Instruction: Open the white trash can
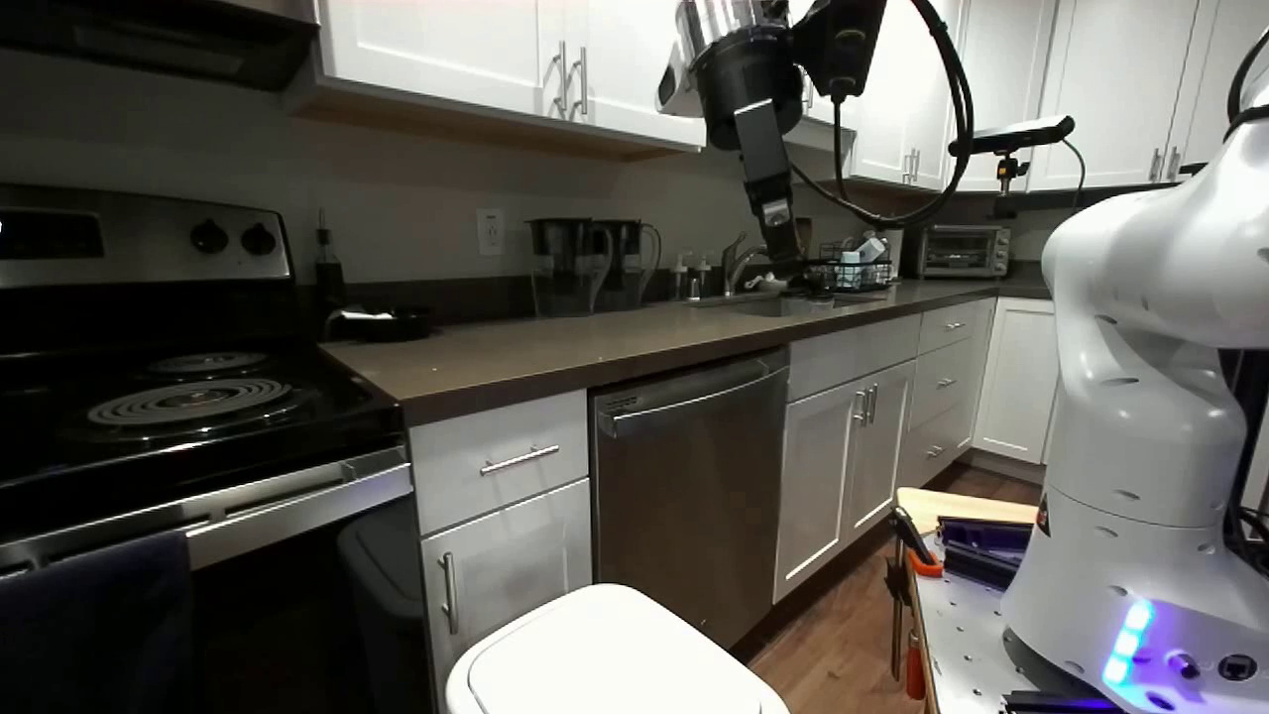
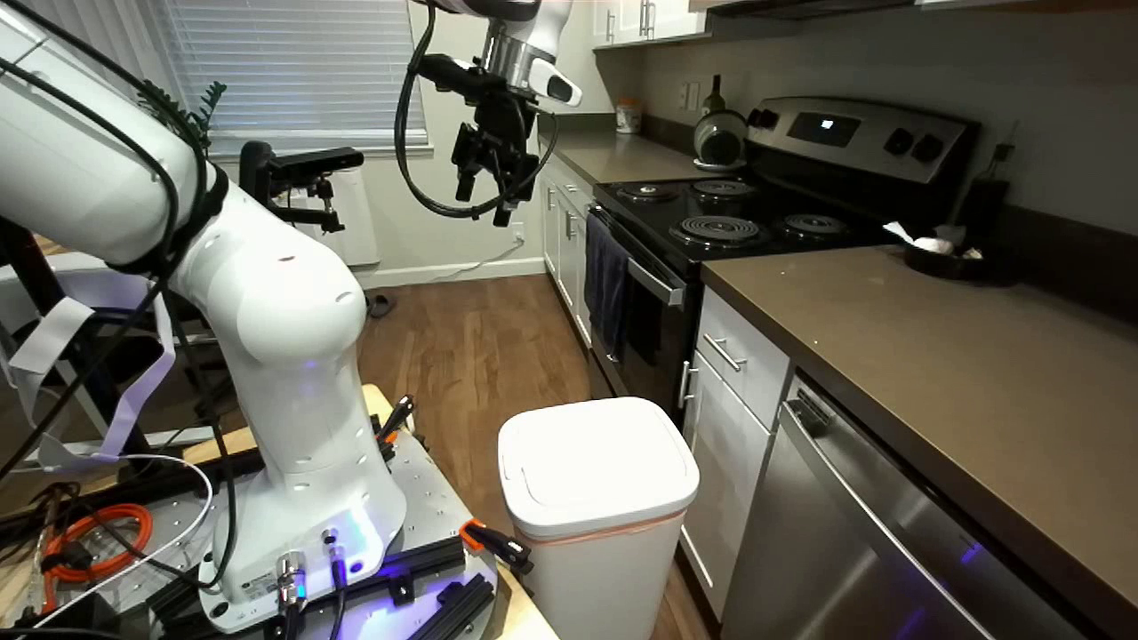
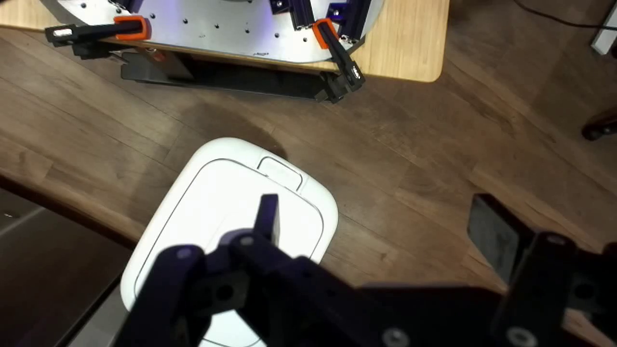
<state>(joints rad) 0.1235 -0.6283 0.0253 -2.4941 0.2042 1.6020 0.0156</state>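
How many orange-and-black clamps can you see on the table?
2, both on the edge of the table facing the bin: in the wrist view, the left clamp at upper left, the right clamp near top centre. More may be hidden elsewhere.

Lid (image 1: pixel 615 654): washed out, flat white to my eye
Oven (image 1: pixel 288 615): lost in gloom
Base (image 1: pixel 1140 595): glowing blue low down
Floor (image 3: pixel 409 159): soft shadow beside the lid
Hand (image 3: pixel 378 229): dark, blurred up close

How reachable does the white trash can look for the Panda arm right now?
Probably yes, reachable: the open claw hangs higher than the white trash can, and nothing visible stands between it and the lid.
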